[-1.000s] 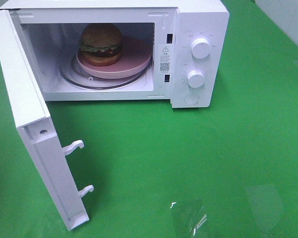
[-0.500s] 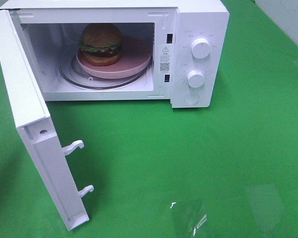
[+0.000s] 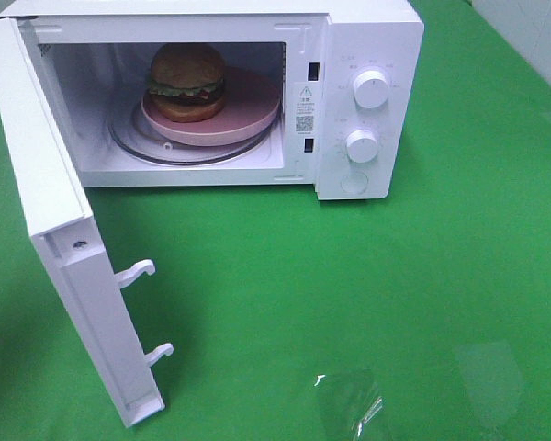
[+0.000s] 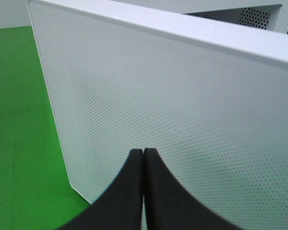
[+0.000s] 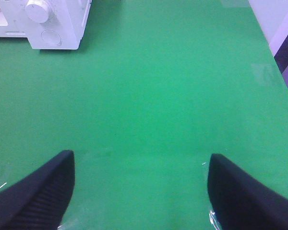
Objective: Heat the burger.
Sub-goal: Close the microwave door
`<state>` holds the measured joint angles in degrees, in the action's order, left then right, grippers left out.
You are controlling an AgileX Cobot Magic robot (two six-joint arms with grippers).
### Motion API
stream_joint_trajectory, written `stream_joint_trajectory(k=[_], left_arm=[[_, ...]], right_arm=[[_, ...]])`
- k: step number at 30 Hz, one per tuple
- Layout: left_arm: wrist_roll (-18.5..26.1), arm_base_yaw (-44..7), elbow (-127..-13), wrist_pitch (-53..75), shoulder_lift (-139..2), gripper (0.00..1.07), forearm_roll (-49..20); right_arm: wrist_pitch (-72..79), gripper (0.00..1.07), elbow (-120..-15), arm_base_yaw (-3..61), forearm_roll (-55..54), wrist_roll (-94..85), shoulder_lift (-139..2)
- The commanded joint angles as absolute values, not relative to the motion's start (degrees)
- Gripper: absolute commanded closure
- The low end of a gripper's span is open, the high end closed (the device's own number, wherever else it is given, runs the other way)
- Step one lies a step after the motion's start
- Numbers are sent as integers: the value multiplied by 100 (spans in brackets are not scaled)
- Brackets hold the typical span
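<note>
The burger (image 3: 186,81) sits on a round pink plate (image 3: 254,114) on the glass turntable (image 3: 136,147) inside the white microwave (image 3: 367,37). The microwave door (image 3: 46,184) stands swung wide open to the left. In the left wrist view my left gripper (image 4: 143,152) is shut and empty, its tips close against the door's outer face (image 4: 182,96); I cannot tell if they touch. My right gripper (image 5: 140,155) is open and empty over the green table, well away from the microwave's control corner (image 5: 62,19).
Two white knobs (image 3: 371,90) (image 3: 361,145) and a round button are on the microwave's right panel. Two latch hooks (image 3: 136,271) stick out of the door's edge. The green tablecloth (image 3: 395,294) covers the table, with its edge at the right in the right wrist view.
A dark sliver has appeared at the left edge of the exterior view, behind the door. The burger, plate and door have not moved.
</note>
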<state>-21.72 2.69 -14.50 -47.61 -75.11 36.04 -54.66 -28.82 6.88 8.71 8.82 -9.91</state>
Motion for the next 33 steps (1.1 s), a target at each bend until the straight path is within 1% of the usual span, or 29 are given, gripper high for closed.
stream_joint_trajectory(k=[1,2,7,9,10,11,14,16,19,21,22,23,24,25,27,28,29,30,32,33], left_arm=[[-2372,286,-1656,-4922,-7655,107,3753],[-2355,246,-1742,-4922,-7718,107,3930],[-2315,74,-1868,-4847,-7855,107,3896],[-2315,-223,-2023,-4836,-8102,107,3856],[-2315,-223,-2023,-4836,-8102,107,3856],[-2315,-372,-2080,-4836,-8205,107,3690],[-2315,-435,-2103,-4836,-8262,107,3638],[-2063,-779,-2177,-4824,-8394,107,3346],[-2005,-848,-2183,-4819,-8417,107,3237],[-1799,-1134,-2206,-4853,-8560,107,2676],[-1799,-1134,-2206,-4853,-8560,107,2676],[-1765,-1272,-2275,-4859,-8629,107,2624],[-1765,-1272,-2275,-4859,-8629,107,2624],[-1725,-1432,-2366,-4864,-8715,107,2578],[-1707,-1530,-2429,-4859,-8761,107,2538],[-1690,-1725,-2573,-4813,-8864,107,2372],[-1690,-1725,-2573,-4813,-8864,107,2372],[-1667,-1879,-2710,-4727,-8955,107,2206],[-1650,-1954,-2779,-4704,-9007,107,2149],[-1553,-2097,-2911,-4704,-9116,107,2051]], right_arm=[[-5477,35,-2871,682,842,877,-940],[-5477,35,-2871,682,842,877,-940],[-5477,35,-2871,682,842,877,-940],[-5477,35,-2871,682,842,877,-940],[-5477,35,-2871,682,842,877,-940],[-5477,35,-2871,682,842,877,-940],[-5477,35,-2871,682,842,877,-940],[-5477,35,-2871,682,842,877,-940],[-5477,35,-2871,682,842,877,-940],[-5477,35,-2871,682,842,877,-940],[-5477,35,-2871,682,842,877,-940],[-5477,35,-2871,682,842,877,-940],[-5477,35,-2871,682,842,877,-940],[-5477,35,-2871,682,842,877,-940],[-5477,35,-2871,682,842,877,-940],[-5477,35,-2871,682,842,877,-940],[-5477,35,-2871,682,842,877,-940],[-5477,35,-2871,682,842,877,-940],[-5477,35,-2871,682,842,877,-940],[-5477,35,-2871,682,842,877,-940]])
